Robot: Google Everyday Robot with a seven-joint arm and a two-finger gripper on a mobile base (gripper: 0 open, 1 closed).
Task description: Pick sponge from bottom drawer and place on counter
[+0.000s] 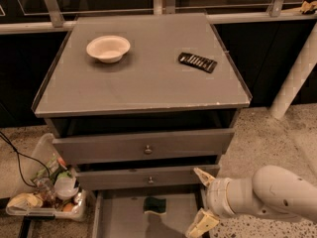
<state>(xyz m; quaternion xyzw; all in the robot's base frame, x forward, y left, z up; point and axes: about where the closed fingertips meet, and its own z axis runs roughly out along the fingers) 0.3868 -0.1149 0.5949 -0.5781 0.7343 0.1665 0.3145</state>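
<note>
the sponge (pixel 155 204) lies in the bottom drawer (pixel 121 218), just left of the wide-spread, empty end effector (pixel 202 201).

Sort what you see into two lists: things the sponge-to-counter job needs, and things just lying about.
Needed: sponge, lying in the open bottom drawer; counter; gripper, open, just beside the drawer.

Lying about: white bowl and black ridged object on the counter; bin of clutter on the floor.
</note>
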